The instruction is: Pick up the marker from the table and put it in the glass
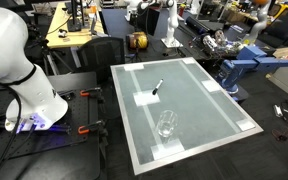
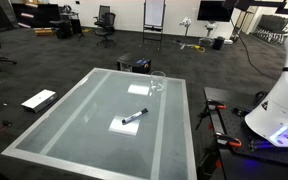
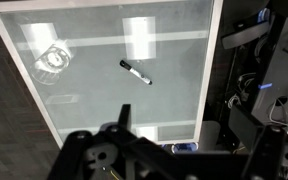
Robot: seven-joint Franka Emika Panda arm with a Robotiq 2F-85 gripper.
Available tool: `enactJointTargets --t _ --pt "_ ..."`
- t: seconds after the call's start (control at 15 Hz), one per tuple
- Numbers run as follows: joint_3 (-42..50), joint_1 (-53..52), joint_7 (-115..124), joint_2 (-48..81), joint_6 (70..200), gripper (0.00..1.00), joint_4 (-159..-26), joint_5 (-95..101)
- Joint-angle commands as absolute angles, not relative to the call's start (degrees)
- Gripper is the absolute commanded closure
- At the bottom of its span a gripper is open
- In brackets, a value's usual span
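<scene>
The marker (image 1: 158, 87) is a short white stick with a black cap. It lies flat near the middle of the pale glossy table (image 1: 199, 100), partly over a white light reflection in one exterior view. It also shows in an exterior view (image 2: 135, 117) and in the wrist view (image 3: 136, 72). The clear glass (image 1: 166, 124) stands upright and empty near a table edge, apart from the marker, and shows in an exterior view (image 2: 157, 85) and the wrist view (image 3: 52, 58). My gripper (image 3: 179, 112) shows only in the wrist view. It is high above the table edge, open and empty, far from both.
The white robot base (image 1: 24, 80) stands beside the table, also in an exterior view (image 2: 279, 110). Wooden workbenches (image 1: 74, 35) and a blue machine (image 1: 239, 65) are behind. A flat white board (image 2: 39, 99) lies on the floor. More light reflections show near the table corners (image 3: 139, 38).
</scene>
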State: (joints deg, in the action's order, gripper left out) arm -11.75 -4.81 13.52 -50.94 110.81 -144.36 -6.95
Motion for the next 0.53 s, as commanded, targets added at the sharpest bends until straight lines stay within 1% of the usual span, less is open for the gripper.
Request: enactJointTargets --t 0.0,0.47 --pt "-9.81 -4.49 7.65 -47.77 117.22 0.00 -146.66 -3.53" --pt "-4.40 -4.79 -1.12 -39.54 133.06 0.00 -152.48 -1.30"
